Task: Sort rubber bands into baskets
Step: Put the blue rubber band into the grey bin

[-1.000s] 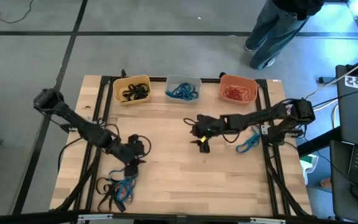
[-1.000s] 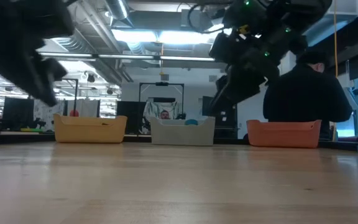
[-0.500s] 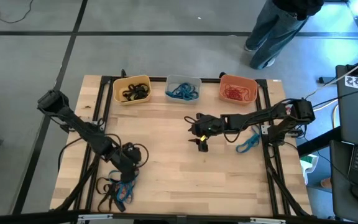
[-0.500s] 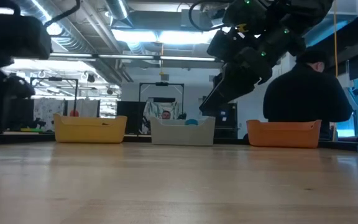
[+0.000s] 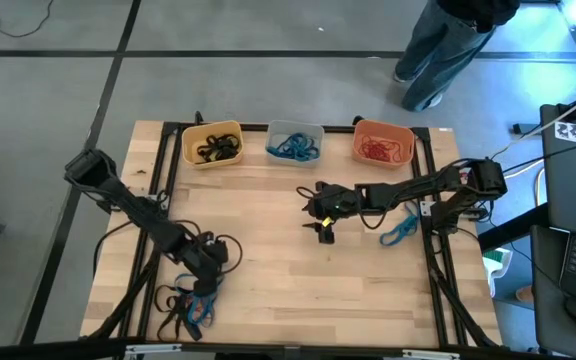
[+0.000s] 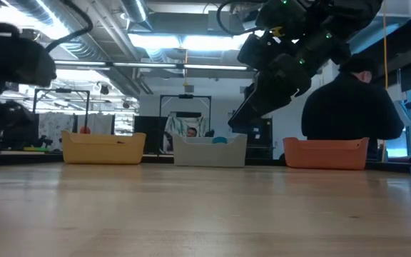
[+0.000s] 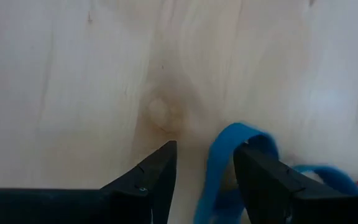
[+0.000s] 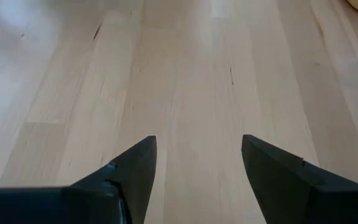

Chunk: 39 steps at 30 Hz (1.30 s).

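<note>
Three baskets stand along the far edge: yellow (image 5: 212, 144) with black rubber bands, pale grey (image 5: 294, 142) with blue ones, orange (image 5: 383, 143) with red ones. A loose heap of black and blue bands (image 5: 190, 305) lies at the near left. My left gripper (image 5: 205, 275) hangs open just over the heap's far side, pointing steeply down. In its wrist view, one strand of a blue band's loop (image 7: 219, 155) lies between the fingers of my left gripper (image 7: 204, 152). My right gripper (image 5: 323, 232) waits open above the table's middle; the bare wood shows between the fingers of my right gripper (image 8: 197, 146).
More blue bands (image 5: 400, 232) lie near the right edge, beside the right arm. A black frame (image 5: 164, 170) borders the wooden top. A person (image 6: 348, 107) stands beyond the orange basket (image 6: 325, 153), past the far right corner.
My left gripper has gone toward the table's near edge and down, toward the heap of bands, tipping more steeply downward and rolling a little. It stays open. The bands have not moved.
</note>
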### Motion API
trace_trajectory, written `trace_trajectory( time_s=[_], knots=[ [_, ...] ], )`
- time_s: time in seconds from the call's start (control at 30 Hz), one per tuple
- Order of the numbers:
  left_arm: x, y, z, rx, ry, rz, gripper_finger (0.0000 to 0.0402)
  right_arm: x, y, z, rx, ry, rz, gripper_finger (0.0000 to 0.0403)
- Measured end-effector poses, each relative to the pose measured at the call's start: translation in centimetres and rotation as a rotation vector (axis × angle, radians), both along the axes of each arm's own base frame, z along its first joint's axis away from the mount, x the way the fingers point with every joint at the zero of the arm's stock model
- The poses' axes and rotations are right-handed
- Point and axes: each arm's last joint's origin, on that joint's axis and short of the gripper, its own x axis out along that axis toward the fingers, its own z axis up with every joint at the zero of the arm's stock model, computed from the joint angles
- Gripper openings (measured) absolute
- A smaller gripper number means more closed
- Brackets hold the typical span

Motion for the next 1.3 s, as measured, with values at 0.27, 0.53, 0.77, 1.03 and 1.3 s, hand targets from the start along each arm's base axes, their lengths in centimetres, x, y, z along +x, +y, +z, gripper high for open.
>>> trace_trajectory(
  time_s=[0.27,0.53,0.77,1.03,1.3],
  knots=[
    [0.1,-0.1,-0.5,0.018,0.018,-0.034,0.0152,0.0,-0.1,0.0,-0.027,0.0,-0.03,0.0237],
    [0.6,0.8,-0.5,0.053,0.002,-0.002,0.0068,0.0,-0.1,0.0,-0.028,-0.009,-0.032,0.0237],
    [1.9,1.9,0.1,0.106,-0.039,-0.018,0.0006,0.1,-0.1,-0.2,-0.028,-0.008,-0.031,0.0237],
    [4.7,3.4,2.6,0.391,-0.208,-0.032,0.001,0.2,-0.1,0.0,-0.03,-0.026,-0.029,0.0237],
    [7.0,5.1,4.1,0.549,-0.373,-0.023,0.0012,0.3,-0.1,0.0,-0.039,-0.029,-0.022,0.0237]
  ],
)
